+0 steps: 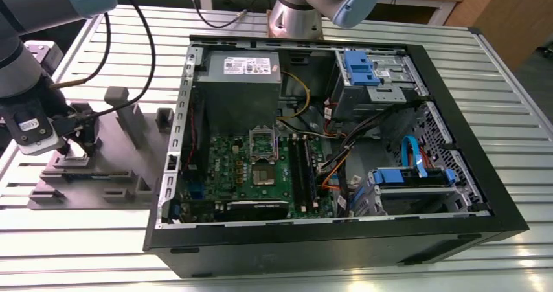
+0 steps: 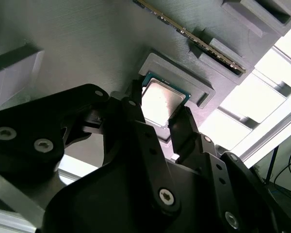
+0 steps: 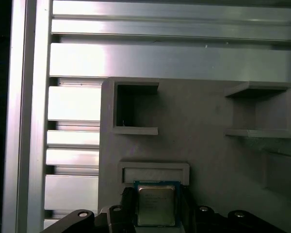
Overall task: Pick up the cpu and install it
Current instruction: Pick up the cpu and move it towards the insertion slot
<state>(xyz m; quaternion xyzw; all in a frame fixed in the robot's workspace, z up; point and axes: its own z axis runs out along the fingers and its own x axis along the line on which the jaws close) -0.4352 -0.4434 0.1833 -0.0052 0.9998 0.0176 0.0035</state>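
Observation:
The cpu (image 2: 161,97), a small square chip with a pale metal top, lies between the two black fingers of my gripper (image 2: 160,119) in both wrist views. One finger (image 2: 134,112) rests against each of two opposite edges, so the gripper is shut on the chip. The cpu (image 3: 156,204) sits just beside the raised holder frame (image 3: 155,170) of the grey plastic tray (image 3: 208,160). In the exterior view my gripper (image 1: 72,151) stands low over the tray (image 1: 112,175) at the exterior view's left. The green motherboard (image 1: 246,175) with its socket (image 1: 261,143) lies inside the open computer case.
The black case (image 1: 484,175) stands open in the middle of the slatted metal table (image 1: 509,98), with cables, blue drive brackets (image 1: 359,65) and a power supply (image 1: 237,72) inside. Upright grey blocks (image 1: 129,120) rise from the tray between gripper and case. A second arm's base (image 1: 298,13) stands behind the case.

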